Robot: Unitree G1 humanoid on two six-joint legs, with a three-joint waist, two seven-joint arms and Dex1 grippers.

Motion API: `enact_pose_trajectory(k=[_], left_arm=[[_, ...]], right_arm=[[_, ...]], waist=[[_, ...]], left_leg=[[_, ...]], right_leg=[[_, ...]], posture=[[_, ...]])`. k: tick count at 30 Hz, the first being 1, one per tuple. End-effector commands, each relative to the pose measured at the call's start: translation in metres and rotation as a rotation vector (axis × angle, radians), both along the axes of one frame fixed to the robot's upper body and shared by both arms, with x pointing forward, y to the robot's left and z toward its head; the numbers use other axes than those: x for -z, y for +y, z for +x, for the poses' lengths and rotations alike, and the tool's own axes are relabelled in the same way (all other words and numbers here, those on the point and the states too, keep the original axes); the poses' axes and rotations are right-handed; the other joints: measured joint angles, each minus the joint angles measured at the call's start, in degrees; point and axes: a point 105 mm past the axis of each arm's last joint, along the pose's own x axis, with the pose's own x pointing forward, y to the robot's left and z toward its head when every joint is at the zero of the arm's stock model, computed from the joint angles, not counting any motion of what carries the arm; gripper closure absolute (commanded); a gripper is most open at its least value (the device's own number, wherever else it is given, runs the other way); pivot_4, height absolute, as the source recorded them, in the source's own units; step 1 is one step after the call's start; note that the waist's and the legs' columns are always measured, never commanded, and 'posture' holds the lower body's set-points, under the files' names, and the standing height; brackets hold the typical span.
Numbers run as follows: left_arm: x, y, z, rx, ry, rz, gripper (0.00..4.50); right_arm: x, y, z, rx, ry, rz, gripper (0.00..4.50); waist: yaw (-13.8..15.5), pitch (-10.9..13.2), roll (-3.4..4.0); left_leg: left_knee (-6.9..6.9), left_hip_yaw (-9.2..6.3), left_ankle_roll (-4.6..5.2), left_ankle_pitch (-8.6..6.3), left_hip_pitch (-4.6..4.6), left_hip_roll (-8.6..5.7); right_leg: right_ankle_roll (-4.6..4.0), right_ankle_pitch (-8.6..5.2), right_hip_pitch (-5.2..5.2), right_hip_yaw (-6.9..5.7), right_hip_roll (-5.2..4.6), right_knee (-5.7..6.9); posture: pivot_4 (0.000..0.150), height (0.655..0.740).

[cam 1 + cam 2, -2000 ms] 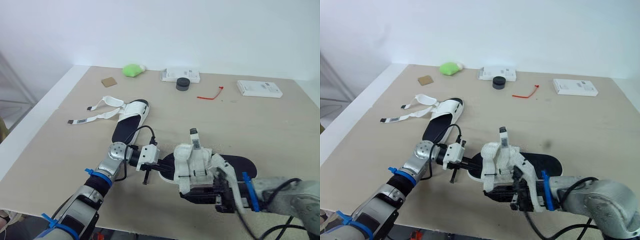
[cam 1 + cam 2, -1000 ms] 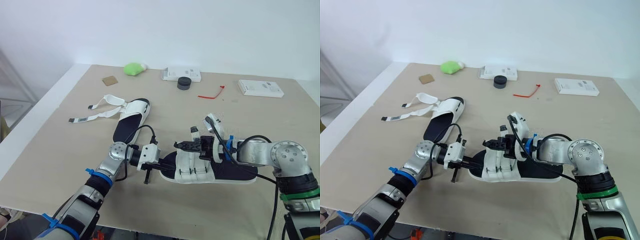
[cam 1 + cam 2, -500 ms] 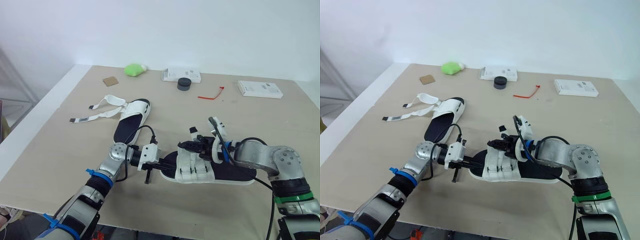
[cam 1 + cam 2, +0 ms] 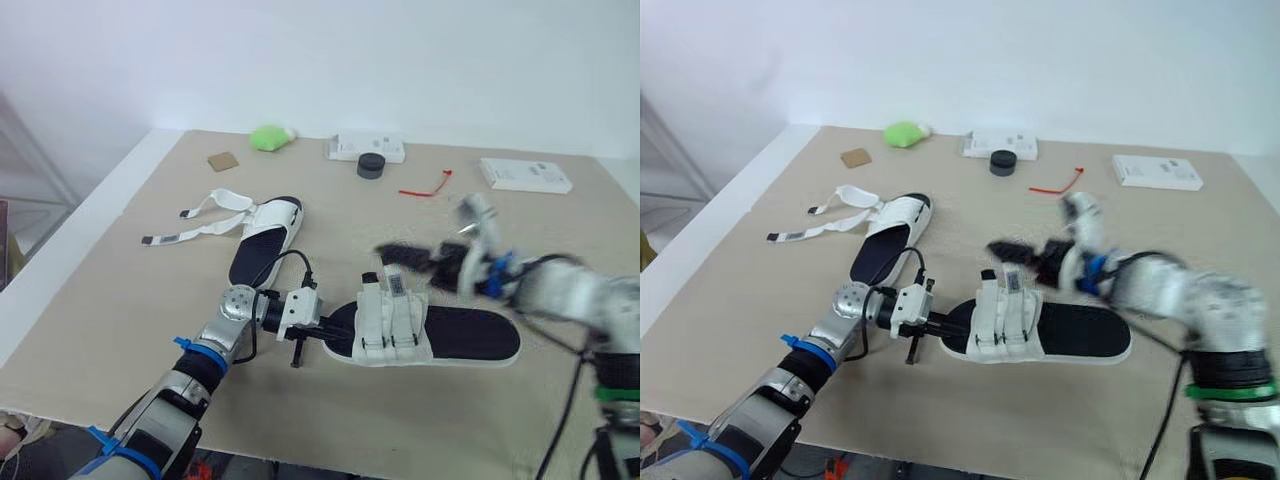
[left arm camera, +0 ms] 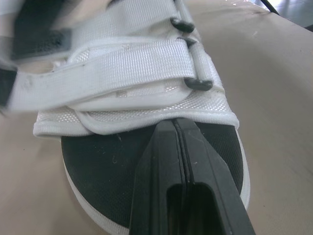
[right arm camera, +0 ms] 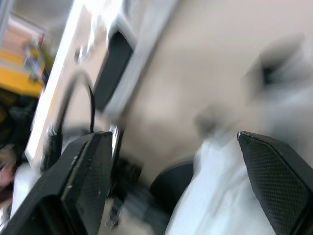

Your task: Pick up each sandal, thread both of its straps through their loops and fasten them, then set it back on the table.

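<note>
Beige tabletop (image 4: 120, 300), white wall behind. Left claw (image 5: 175, 126): fingers pressed together along one seam, nothing visibly between them, tip lying on the black insole at the toe end of the near sandal (image 4: 455, 338), just short of the front strap's edge. Right claw (image 6: 168, 141): fingers spread wide, empty, blurred, hanging above the tabletop just behind the near sandal's strapped part and not touching it. Near sandal lies flat, sole down, toe toward the left arm; both straps (image 4: 388, 318) are folded across the white upper, side by side, and their tagged ends stick up at the far side. Whether they pass through the loops, cannot tell. Far sandal (image 4: 262, 238) lies flat farther back on the left, well apart from both claws; its two straps (image 4: 192, 226) trail loose on the tabletop to the left. Along the far edge: green lump (image 4: 268, 138), cardboard scrap (image 4: 222, 160), black puck (image 4: 371, 166) in front of a white box (image 4: 352, 149), red tie (image 4: 425, 187), second white box (image 4: 526, 175).
</note>
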Motion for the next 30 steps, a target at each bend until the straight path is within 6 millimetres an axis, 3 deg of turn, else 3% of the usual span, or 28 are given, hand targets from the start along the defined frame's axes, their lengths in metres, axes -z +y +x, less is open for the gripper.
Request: enact_pose_trajectory(k=[1,7,11,15,18,22,30], left_arm=[[0.083,0.032,-0.029,-0.006,0.234,0.316,4.50],[0.054,0.024,-0.014,-0.011,0.183,0.208,4.50],[0.007,0.016,-0.001,0.000,0.127,0.065,4.50],[-0.025,0.018,0.003,0.011,0.080,-0.007,4.50],[-0.039,0.020,0.005,0.006,0.066,-0.036,4.50],[-0.080,0.027,0.001,0.011,0.019,-0.127,4.50],[-0.120,0.047,-0.012,-0.055,-0.007,-0.214,4.50]], right_arm=[[-0.032,0.005,-0.032,-0.186,-0.221,-0.110,0.10],[0.003,-0.024,-0.062,-0.343,-0.229,-0.448,0.10],[0.045,-0.047,-0.075,-0.456,-0.162,-0.669,0.10],[0.060,-0.057,-0.081,-0.502,-0.156,-0.697,0.10],[0.065,-0.057,-0.082,-0.520,-0.162,-0.692,0.10],[0.066,-0.044,-0.080,-0.532,-0.190,-0.617,0.10],[0.065,-0.022,-0.089,-0.595,-0.186,-0.529,0.10]], waist=[[0.00,-0.05,0.00],[0.18,0.17,-0.14],[-0.33,0.76,0.06],[-0.74,1.79,0.25],[-0.71,2.36,0.30],[-0.76,3.38,-0.08],[-0.68,3.61,-0.14]], left_leg=[[-0.02,0.05,0.03,-0.03,0.04,-0.01],[-0.04,0.04,0.17,-0.14,0.04,0.10],[0.01,0.29,0.11,-0.17,0.00,0.17],[-0.01,0.37,0.03,-0.12,-0.34,0.20],[-0.07,0.41,-0.10,-0.03,-0.56,0.19],[-0.16,0.33,-0.35,0.11,-0.58,0.41],[-0.19,0.29,-0.65,0.24,-0.58,0.50]], right_leg=[[-0.04,-0.01,0.03,-0.01,0.04,0.00],[0.03,-0.24,0.15,-0.15,0.40,-0.01],[0.10,-0.17,-0.05,-0.12,0.39,-0.01],[0.21,0.01,-0.40,-0.07,0.58,0.02],[0.41,0.05,-0.45,0.10,0.80,0.12],[0.44,0.01,-0.48,0.13,1.11,0.18],[0.40,0.04,-0.47,0.12,1.18,0.20]], posture=[[0.150,0.7400],[0.150,0.7400],[0.150,0.7400],[0.150,0.7400],[0.150,0.7400],[0.150,0.7400],[0.150,0.7400]])
